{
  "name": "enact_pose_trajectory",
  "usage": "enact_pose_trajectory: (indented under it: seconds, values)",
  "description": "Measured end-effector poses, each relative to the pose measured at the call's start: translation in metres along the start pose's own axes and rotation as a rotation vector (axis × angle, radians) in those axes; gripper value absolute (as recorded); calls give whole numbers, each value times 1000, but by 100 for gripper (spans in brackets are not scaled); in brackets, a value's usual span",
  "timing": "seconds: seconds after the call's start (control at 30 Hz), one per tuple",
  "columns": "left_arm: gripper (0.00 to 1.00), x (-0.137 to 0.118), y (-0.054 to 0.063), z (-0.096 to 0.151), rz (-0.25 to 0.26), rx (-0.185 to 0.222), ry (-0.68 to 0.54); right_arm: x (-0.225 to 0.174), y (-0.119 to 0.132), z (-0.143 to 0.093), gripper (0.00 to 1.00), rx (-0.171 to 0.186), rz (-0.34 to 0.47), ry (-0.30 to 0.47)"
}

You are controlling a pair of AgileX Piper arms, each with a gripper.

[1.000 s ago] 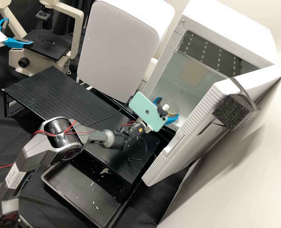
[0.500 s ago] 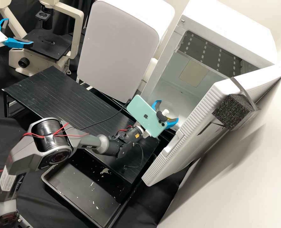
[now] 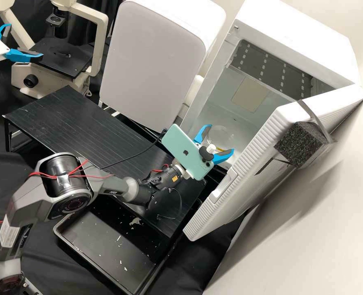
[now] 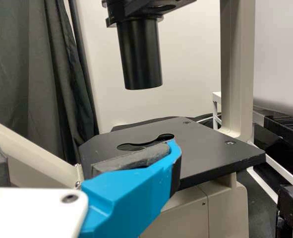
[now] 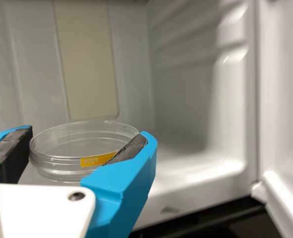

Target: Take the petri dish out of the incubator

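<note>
The petri dish (image 5: 67, 164) lies level inside the incubator (image 3: 296, 45), near its front opening, with a yellow label (image 5: 97, 159) on its side. The right gripper (image 3: 221, 139) has its fingers spread on either side of the dish; whether the pads touch it, I cannot tell. In the high view, the opening leaves a gap between the incubator's left front frame (image 3: 208, 96) and the open door (image 3: 251, 147), and the right gripper sits in this gap. The door slants out toward the camera on the right and limits the room there. A dark foam block (image 3: 298, 143) is strapped across its upper edge.

A pale green phone (image 3: 187, 151) rides above the right wrist, over the far right corner of the black tabletop (image 3: 79, 127). Its right edge faces the incubator and door. A black cable (image 3: 148, 146) crosses above that tabletop to the phone's end. A black tray (image 3: 107, 246) lies lower down, in front of the tabletop's near edge.

Left of the incubator stands a white box with a grey front (image 3: 152, 65), just beyond the tabletop's far edge. Farther left is a microscope (image 3: 101, 45); the left gripper (image 3: 25, 41) hovers near its black stage (image 4: 205, 153), its fingers apart.
</note>
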Motion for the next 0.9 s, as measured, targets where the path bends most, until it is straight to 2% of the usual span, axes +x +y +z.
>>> enact_pose_trajectory:
  seconds: [0.2, 0.5, 0.63, 0.9]
  values:
    - [100, 0, 0, 0, 0, 0, 0, -2, 10, 1, 0, 17, 62, 25]
    - [100, 0, 0, 0, 0, 0, 0, -2, 10, 1, 0, 17, 62, 25]
    - [100, 0, 0, 0, 0, 0, 0, -4, 8, 1, 0, 6, 44, 27]
    - [100, 0, 0, 0, 0, 0, 0, -41, 2, -2, 0, 6, 12, 11]
